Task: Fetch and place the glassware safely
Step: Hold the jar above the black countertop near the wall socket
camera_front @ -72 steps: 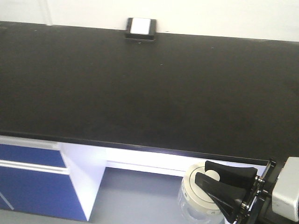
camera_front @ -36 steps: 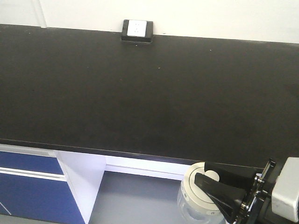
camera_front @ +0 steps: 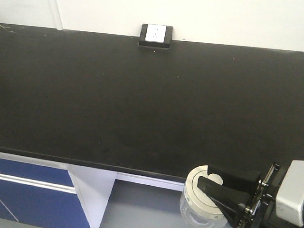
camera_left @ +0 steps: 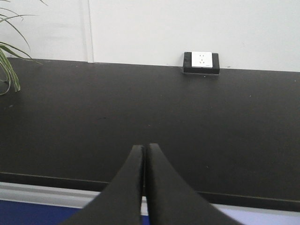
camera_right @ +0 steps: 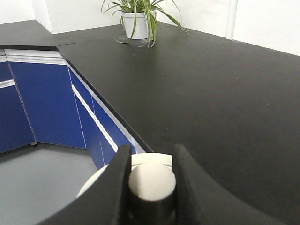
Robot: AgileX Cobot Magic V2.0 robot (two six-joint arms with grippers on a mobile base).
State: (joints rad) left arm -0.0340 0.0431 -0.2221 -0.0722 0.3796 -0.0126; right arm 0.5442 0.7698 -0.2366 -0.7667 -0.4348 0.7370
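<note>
Jaws of the right gripper (camera_front: 204, 175) clamp the knob on the cream lid of the glass jar (camera_front: 194, 202). The jar hangs just off the near edge of the black counter (camera_front: 118, 95), above grey floor. The left gripper (camera_left: 143, 150) is pressed closed on nothing, poised at that same front edge. Farther back, a socket box (camera_front: 155, 35) sits against the wall, and a potted plant (camera_right: 136, 18) stands in the counter's corner.
</note>
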